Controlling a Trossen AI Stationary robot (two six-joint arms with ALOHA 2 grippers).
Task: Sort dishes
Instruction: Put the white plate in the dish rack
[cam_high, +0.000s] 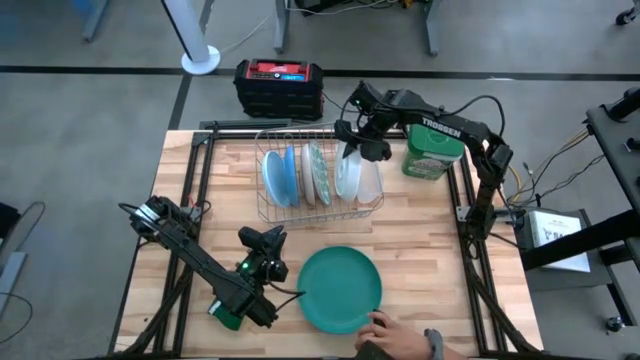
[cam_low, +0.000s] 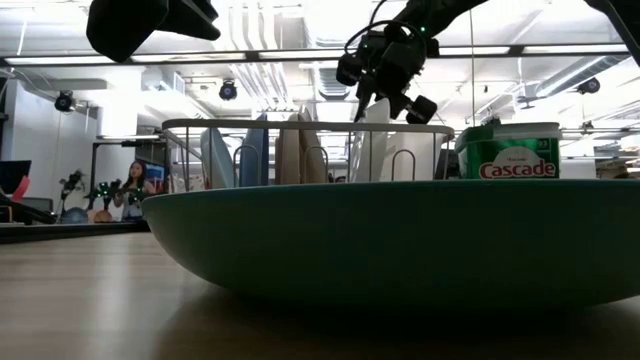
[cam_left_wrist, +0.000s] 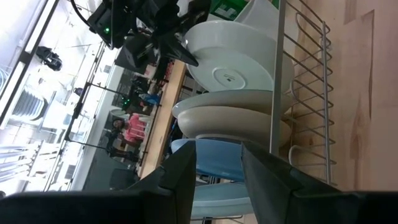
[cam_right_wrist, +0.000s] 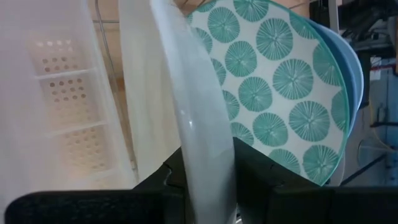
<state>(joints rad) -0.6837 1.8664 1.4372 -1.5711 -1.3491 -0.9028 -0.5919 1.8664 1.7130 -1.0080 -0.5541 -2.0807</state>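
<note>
Overhead, the right gripper (cam_high: 349, 143) hangs at the upper centre of the frame over the right end of the wire dish rack (cam_high: 318, 208), its fingers set either side of the rim of a white plate (cam_high: 347, 176) standing upright in the rack; the right wrist view shows that plate's edge (cam_right_wrist: 205, 143) running between the two dark fingers (cam_right_wrist: 255, 163), with a teal-patterned plate (cam_right_wrist: 267, 81) just behind it and a light blue plate (cam_right_wrist: 349, 74) beyond. Whether the fingers are pressing on the rim or merely bracketing it cannot be told. Light blue plates (cam_high: 278, 176) stand at the left end of the rack, with the patterned plate (cam_high: 316, 172) between them and the white one. A pale perforated holder (cam_high: 369, 182) sits at the rack's right end. The left gripper (cam_high: 262, 240) hovers at lower left of centre, above the wooden worktop (cam_high: 420, 240), its fingers (cam_left_wrist: 186, 171) apart and holding nothing, pointed toward the rack. A large teal-green plate (cam_high: 340, 289) lies on the worktop at lower centre, filling the foreground of the low view (cam_low: 400, 240). A person's hand (cam_high: 388, 328) reaches in from the bottom edge, at the plate's lower right rim. A green-lidded Cascade container (cam_high: 432, 152) stands at upper right, beside the rack, and a black and red case (cam_high: 279, 86) sits beyond the worktop's far edge.
</note>
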